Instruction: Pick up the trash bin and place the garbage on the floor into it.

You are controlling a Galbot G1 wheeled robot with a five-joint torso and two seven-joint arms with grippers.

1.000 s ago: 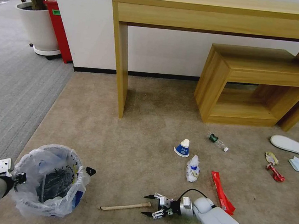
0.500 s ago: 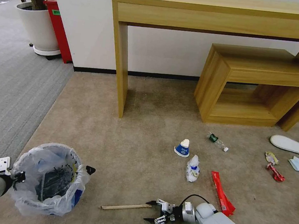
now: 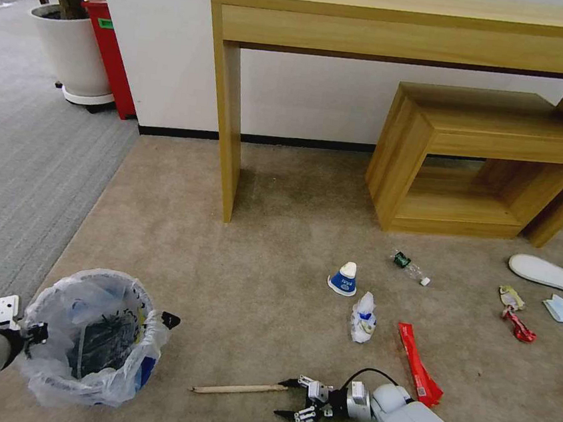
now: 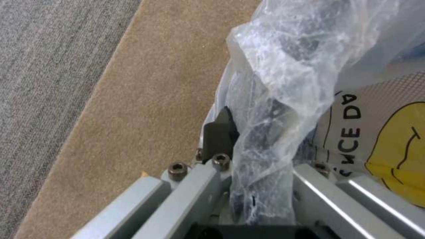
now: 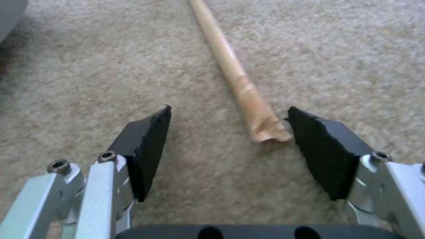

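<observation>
Bin [image 3: 91, 335], lower left of the head view, clamped at its bagged rim by left gripper [image 3: 34, 333]; right gripper [image 3: 289, 398], bottom centre, jaws spread at stick [image 3: 239, 388] end on carpet [image 3: 253, 288]; step judged: picking litter; next needs closing squarely on stick.

Lighting on my feed is bright and even, looks like soft overhead room light, no hard sun patches. Shadows are faint: a dim patch on the beige carpet [image 3: 259, 235] beside the long wooden desk [image 3: 415, 24] leg, and darker shade inside the low wooden bench [image 3: 489, 145]. The head view bends straight lines near its edges, so the desk legs lean outward. The left wrist view is soft up close, with mild glare on the clear plastic bag [image 4: 292, 66]. The right wrist view is slightly soft too, carpet pile smeared.
</observation>
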